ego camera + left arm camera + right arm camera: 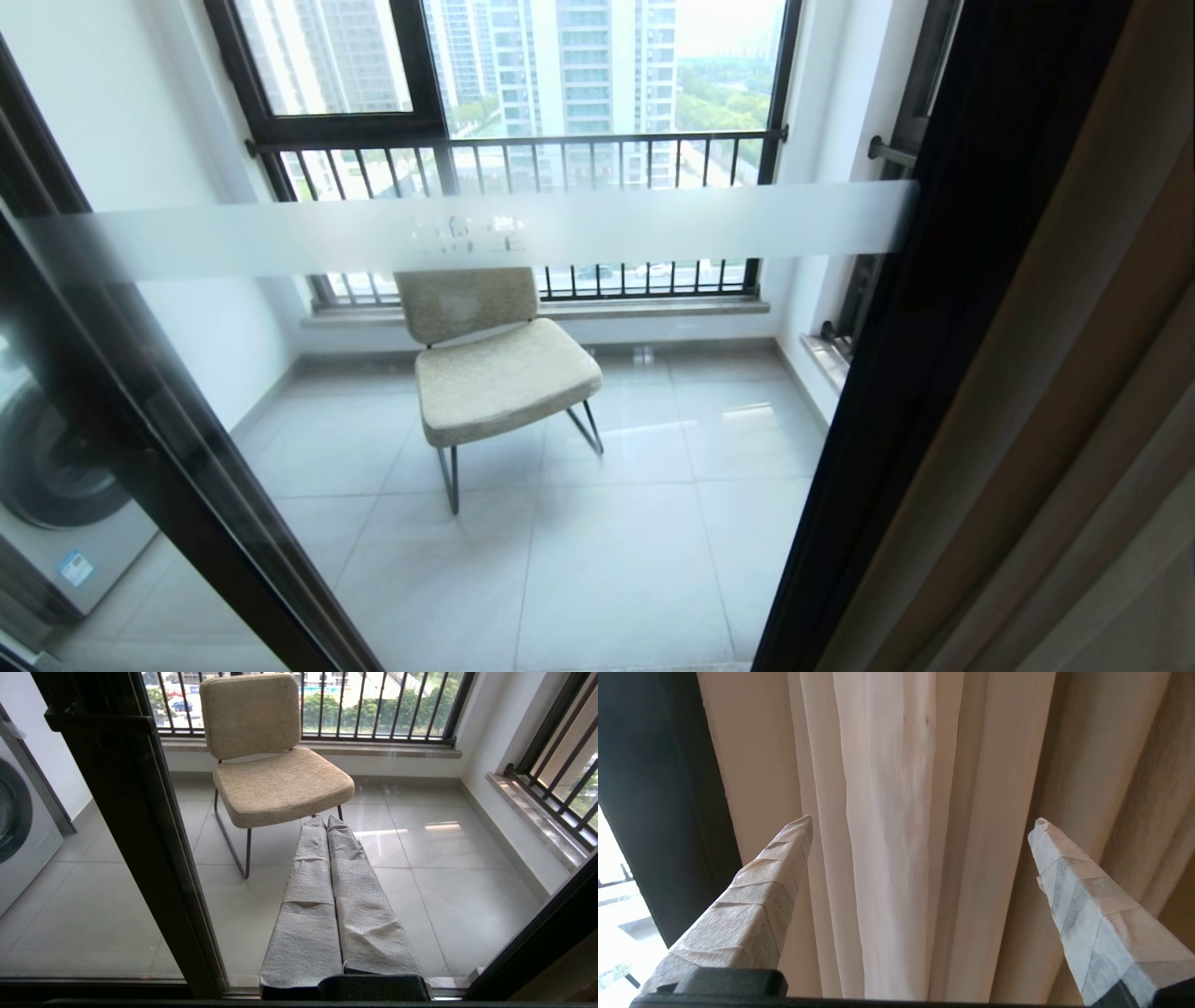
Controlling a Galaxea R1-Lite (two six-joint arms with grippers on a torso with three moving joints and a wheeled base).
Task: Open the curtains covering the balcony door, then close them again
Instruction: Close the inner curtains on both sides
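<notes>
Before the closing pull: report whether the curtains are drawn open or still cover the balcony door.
Open. The curtains hang bunched at the right edge, and the balcony door glass shows the chair beyond uncovered.

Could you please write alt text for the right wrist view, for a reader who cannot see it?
The right gripper stands wide open, its two tape-wrapped fingers on either side of the pale pleated curtains that fill the view. At one edge runs the black frame of the balcony door.

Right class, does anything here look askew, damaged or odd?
Nothing stands out. The curtains hang in straight folds beside the glass door, the chair stands upright, and the open right gripper faces the fabric.
</notes>
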